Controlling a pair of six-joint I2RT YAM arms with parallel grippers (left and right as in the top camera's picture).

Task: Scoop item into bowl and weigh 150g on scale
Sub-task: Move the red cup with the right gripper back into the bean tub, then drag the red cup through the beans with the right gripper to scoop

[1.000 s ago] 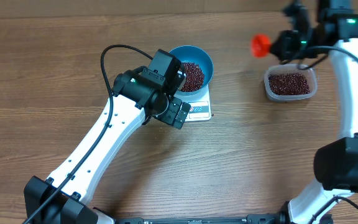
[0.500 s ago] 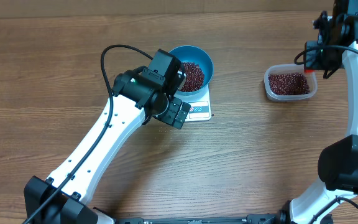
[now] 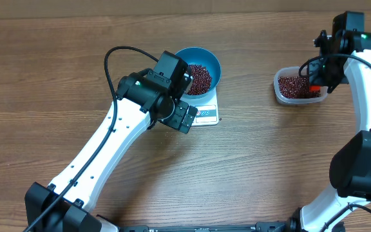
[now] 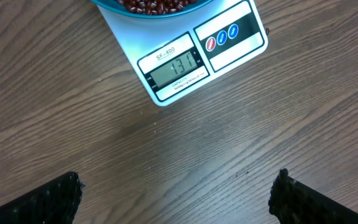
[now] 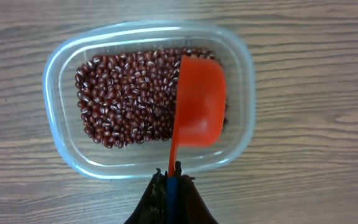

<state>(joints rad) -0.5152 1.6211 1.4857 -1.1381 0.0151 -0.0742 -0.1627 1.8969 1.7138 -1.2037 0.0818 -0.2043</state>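
The blue bowl (image 3: 212, 61) stands on the white scale (image 3: 206, 115) and holds a heap of dark red-brown beans (image 3: 200, 78). The left wrist view shows the scale's display (image 4: 174, 68) reading 131, with the bowl's edge (image 4: 114, 7) at the top. My left gripper (image 4: 178, 199) hangs open over bare wood in front of the scale, nothing between its fingers (image 4: 51, 200). My right gripper (image 5: 171, 177) is shut on the handle of an orange-red scoop (image 5: 197, 106). Its cup lies over the right part of the beans (image 5: 129, 99) in the clear tub (image 5: 59, 140).
The clear tub (image 3: 279, 95) sits at the right of the table, well apart from the scale. The left arm (image 3: 108, 142) stretches diagonally from the near left toward the scale. The right arm (image 3: 366, 96) runs along the table's right edge.
My right gripper has carried the scoop from the air left of the tub rightward and down onto the tub's beans. The left arm, bowl and scale have not moved.
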